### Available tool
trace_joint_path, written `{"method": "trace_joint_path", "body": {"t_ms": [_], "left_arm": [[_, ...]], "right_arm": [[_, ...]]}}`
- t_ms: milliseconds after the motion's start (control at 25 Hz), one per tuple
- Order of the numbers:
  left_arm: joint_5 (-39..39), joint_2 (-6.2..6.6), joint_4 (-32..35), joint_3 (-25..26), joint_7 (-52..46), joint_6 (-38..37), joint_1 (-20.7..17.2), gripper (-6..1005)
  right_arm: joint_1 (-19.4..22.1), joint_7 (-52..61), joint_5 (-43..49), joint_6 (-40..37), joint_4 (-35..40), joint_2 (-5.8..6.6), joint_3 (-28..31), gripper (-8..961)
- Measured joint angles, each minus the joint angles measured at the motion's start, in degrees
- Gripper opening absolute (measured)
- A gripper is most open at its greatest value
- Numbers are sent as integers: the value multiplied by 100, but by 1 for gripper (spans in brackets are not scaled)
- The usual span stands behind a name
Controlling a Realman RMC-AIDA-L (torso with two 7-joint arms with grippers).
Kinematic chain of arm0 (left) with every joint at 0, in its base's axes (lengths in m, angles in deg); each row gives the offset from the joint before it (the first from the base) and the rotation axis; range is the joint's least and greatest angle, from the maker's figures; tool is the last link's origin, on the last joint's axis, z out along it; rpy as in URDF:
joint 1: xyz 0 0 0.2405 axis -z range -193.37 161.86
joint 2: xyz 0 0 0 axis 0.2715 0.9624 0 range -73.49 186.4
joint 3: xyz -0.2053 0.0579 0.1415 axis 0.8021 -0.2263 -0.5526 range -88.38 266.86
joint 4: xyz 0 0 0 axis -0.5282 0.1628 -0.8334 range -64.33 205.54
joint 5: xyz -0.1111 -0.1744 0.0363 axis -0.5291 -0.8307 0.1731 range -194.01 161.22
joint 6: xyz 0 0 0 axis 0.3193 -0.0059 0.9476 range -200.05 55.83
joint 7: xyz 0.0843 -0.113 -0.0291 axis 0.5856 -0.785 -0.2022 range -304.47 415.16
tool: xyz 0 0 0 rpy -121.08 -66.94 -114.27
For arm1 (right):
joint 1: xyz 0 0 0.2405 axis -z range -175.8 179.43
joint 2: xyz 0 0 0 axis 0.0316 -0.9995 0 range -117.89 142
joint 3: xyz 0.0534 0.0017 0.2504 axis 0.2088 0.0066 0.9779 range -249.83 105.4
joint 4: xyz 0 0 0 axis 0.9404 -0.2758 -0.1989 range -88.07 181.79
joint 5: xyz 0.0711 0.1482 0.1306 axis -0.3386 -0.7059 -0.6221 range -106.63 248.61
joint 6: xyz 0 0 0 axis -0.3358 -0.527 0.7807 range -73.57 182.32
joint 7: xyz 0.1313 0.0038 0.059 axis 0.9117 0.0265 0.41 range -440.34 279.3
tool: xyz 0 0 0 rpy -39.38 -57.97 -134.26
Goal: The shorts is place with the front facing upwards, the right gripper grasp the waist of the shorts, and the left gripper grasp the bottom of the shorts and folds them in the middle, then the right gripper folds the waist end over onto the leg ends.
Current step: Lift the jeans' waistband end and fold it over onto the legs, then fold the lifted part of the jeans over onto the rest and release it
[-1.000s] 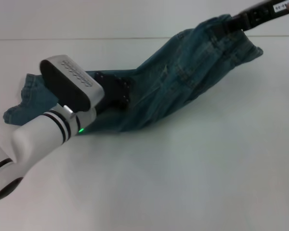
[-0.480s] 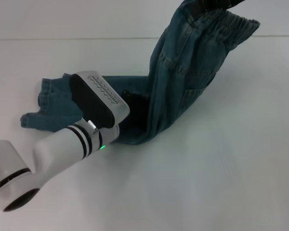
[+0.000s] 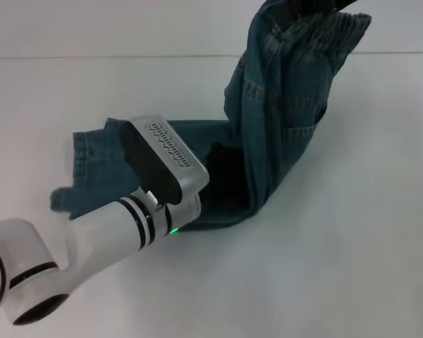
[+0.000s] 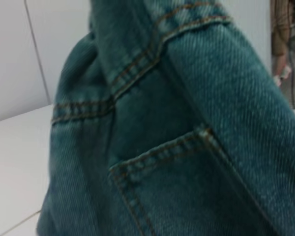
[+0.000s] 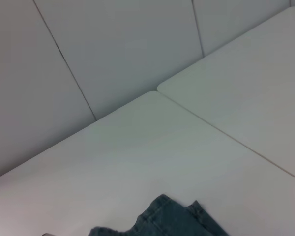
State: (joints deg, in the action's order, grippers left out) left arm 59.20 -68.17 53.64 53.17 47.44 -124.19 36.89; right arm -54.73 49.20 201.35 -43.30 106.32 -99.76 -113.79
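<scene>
The denim shorts (image 3: 282, 120) lie partly on the white table, folded lengthwise. The ruffled waist (image 3: 338, 28) hangs high at the back right, with my right gripper (image 3: 309, 7) shut on it at the picture's top edge. The leg ends (image 3: 92, 151) rest flat on the table at the left. My left gripper (image 3: 218, 158) sits low on the middle of the shorts, beside the raised part, shut on the cloth. Denim with a stitched pocket (image 4: 177, 162) fills the left wrist view. A small piece of denim (image 5: 172, 219) shows in the right wrist view.
The white table (image 3: 324, 267) stretches in front and to the right. My left forearm (image 3: 92, 246) crosses the front left corner. A table seam (image 3: 92, 56) runs along the back, with pale wall panels (image 5: 113, 49) beyond it.
The right gripper has lifted the waist up and carried it to the left, so the cloth now stands steeply. The left gripper has slid right, dragging the leg ends along.
</scene>
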Motion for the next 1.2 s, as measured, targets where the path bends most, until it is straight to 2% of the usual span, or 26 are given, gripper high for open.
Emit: {"method": "trace_joint_path", "body": {"t_ms": [120,320,480,600,640,800,1080,1200], "left_arm": [[132,0,-130,116,-3,-17,65,0],[1055,0,-314,878,7,20,47,1],[1519,1,-263,1401,56,21,-138,1],[1612,8,-20,1758,41,-87,-483,0],[1612,8,-20,1758,41,-87,-483,0],[1613,30,216,1994,-1,-353,-879,0],[1596,33,668,2831,-86,-1446,-1824,1],[1574,30,980,3137,-434,-1889,-2217,1]], "right_arm": [[-4,0,-54,-31,0,-6,0,57],[-22,0,-80,-53,1,-7,-14,57],[-8,-16,-83,-95,-13,-6,-34,57],[47,-47,-84,-105,-35,-4,-37,57],[66,-50,-84,-105,-39,2,-36,57],[127,-51,-84,-105,-45,19,-31,57],[127,-55,-83,-165,-92,-7,-49,57],[70,-87,-82,-171,-198,-43,-144,57]]}}
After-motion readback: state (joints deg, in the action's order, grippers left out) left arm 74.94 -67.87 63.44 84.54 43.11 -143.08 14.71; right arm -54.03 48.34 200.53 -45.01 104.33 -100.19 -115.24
